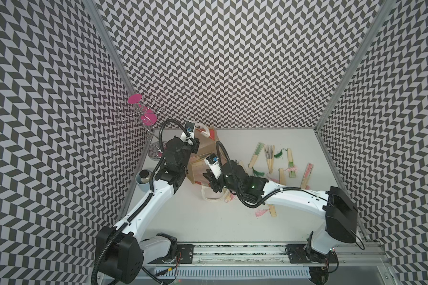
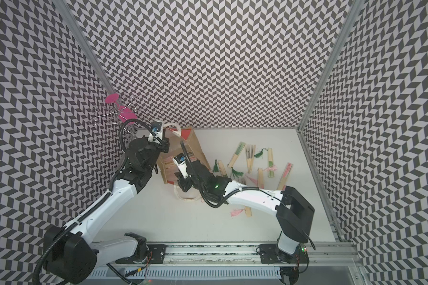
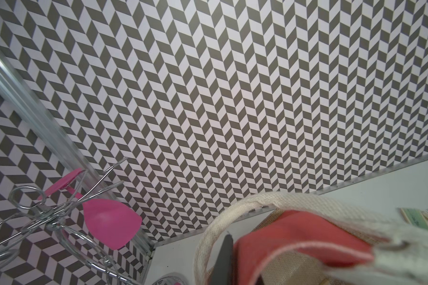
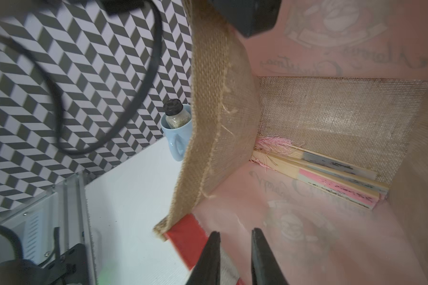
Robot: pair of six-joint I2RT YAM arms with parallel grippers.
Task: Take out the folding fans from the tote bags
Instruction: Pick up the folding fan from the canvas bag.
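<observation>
Hold tote bag (image 4: 208,111) mouth open with left fingers (image 3: 226,256) clamped on its rim; widen narrow, empty right fingers (image 4: 214,251); reach deep for folding fans (image 4: 331,177); release toward two o'clock.

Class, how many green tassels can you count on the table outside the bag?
3. In a top view: first green tassel beside the tote bag; second green tassel near the right arm; third green tassel farther back among the fans. The arm may hide more.
</observation>
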